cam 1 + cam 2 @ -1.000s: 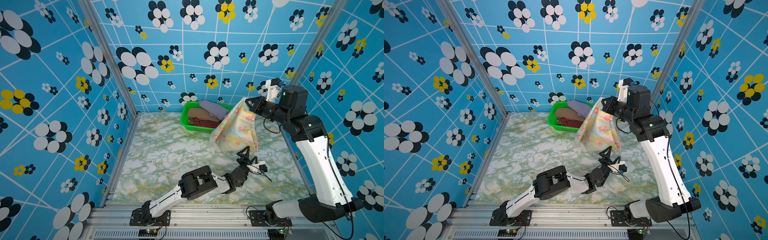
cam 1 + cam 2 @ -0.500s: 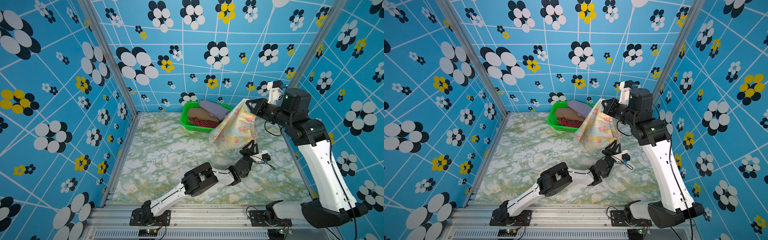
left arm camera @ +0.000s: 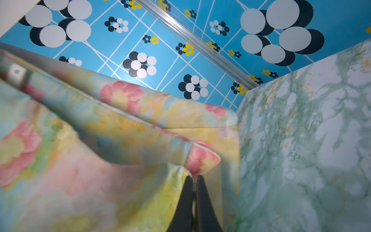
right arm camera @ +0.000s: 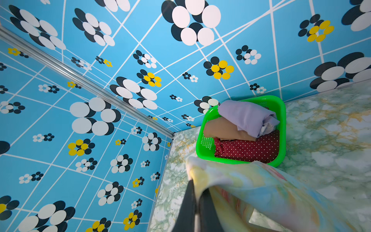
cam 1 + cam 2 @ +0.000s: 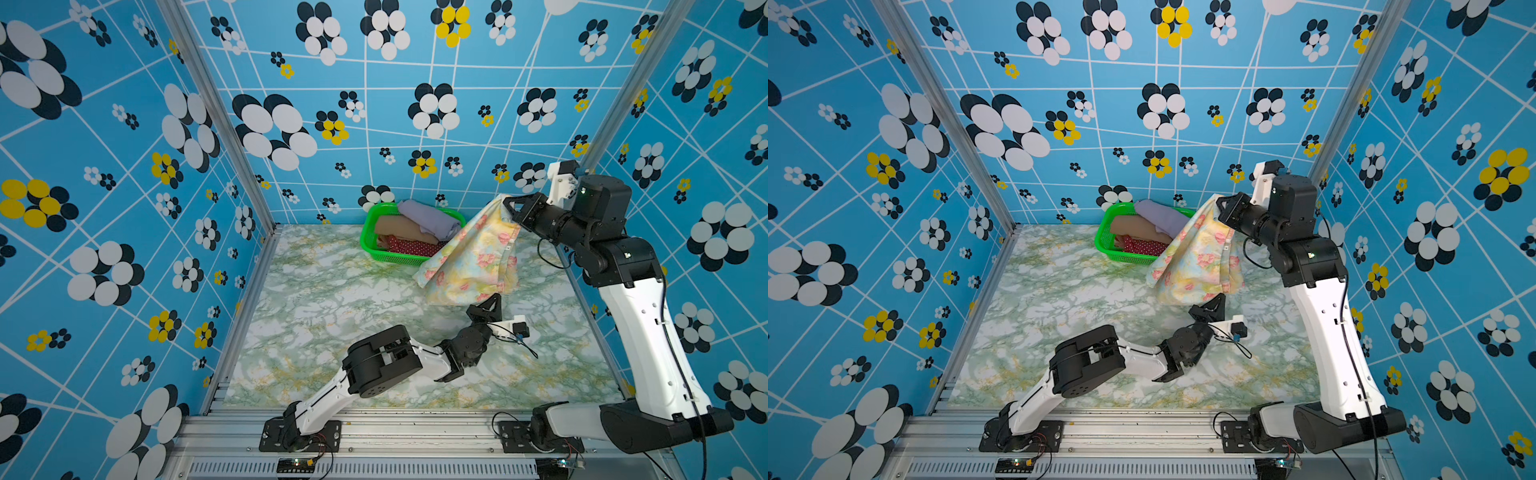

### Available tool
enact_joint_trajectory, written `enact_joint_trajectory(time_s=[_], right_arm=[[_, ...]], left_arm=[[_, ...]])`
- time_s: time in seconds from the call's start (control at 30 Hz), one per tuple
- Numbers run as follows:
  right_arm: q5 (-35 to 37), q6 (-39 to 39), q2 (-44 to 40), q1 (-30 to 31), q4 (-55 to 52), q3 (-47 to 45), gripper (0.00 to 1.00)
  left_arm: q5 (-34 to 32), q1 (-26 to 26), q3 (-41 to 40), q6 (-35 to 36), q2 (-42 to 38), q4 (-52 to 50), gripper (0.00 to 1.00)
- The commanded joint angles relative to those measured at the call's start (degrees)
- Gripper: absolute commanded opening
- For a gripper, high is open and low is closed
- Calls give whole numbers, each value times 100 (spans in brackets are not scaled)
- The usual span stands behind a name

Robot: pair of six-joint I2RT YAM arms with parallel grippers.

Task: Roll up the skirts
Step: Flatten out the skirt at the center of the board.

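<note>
Skirt (image 5: 473,262) is up off the marble table (image 5: 316,299), hanging at about 2 o'clock of the work area. In both top views it drapes in front of the near right corner of the green basket (image 5: 368,245).

Right gripper (image 5: 507,208) is raised high at 2 o'clock and has the skirt by its top corner. In the right wrist view the jaws are pressed together with pale yellow cloth pinched between them, and the rest of the cloth falls away below.

Left gripper (image 5: 493,298) is low, pointing up at the bottom hem around 3 o'clock. In the left wrist view the jaws are clamped tight on a small pink-flowered fold of the hem (image 3: 200,160). So both ends of the skirt are gripped.

The cloth sags loose between the two grips, folded over itself. I can't tell from the top views whether the lowest edge touches the table.

The basket sits at 12 o'clock against the back wall. It holds a lilac cloth (image 5: 428,216), a tan cloth (image 5: 403,228) and a red dotted cloth (image 5: 415,248).
</note>
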Motion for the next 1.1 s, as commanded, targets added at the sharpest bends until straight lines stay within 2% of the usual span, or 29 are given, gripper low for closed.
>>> enact_joint_trajectory(time_s=[0.0, 0.07, 0.17, 0.4, 0.5, 0.57, 0.73, 0.83, 0.97, 1.07], right_arm=[[0, 17, -92, -324, 198, 250, 0], [125, -7, -257, -779, 50, 393, 0], [-178, 257, -454, -1348, 40, 499, 0], [285, -225, -464, -1400, -874, 1755, 0], [-182, -5, -332, -1387, -908, 1987, 0], [-521, 195, -320, -1386, -756, 1826, 0], [-643, 300, -432, -1384, -481, 1276, 0], [-936, 466, -343, -1383, -275, 1091, 0], [-1599, 909, 21, -1369, 447, 841, 0], [-2227, 1387, 575, -1369, 1165, 953, 0]], left_arm=[[-116, 115, -557, 105, -911, 398, 0], [-134, 145, -907, 176, -1362, 398, 0], [-208, 202, -1175, 287, -1822, 403, 0], [-251, 178, -1562, 453, -2454, 400, 0], [-198, 325, -1796, 196, -2738, 400, 0], [-124, 404, -1841, 145, -2828, 403, 0], [-4, 513, -1710, 470, -2947, 401, 0], [57, 654, -1733, 637, -3335, 402, 0], [239, 1015, -1721, 892, -3994, 280, 0], [615, 1398, -1584, 813, -4464, -423, 0]])
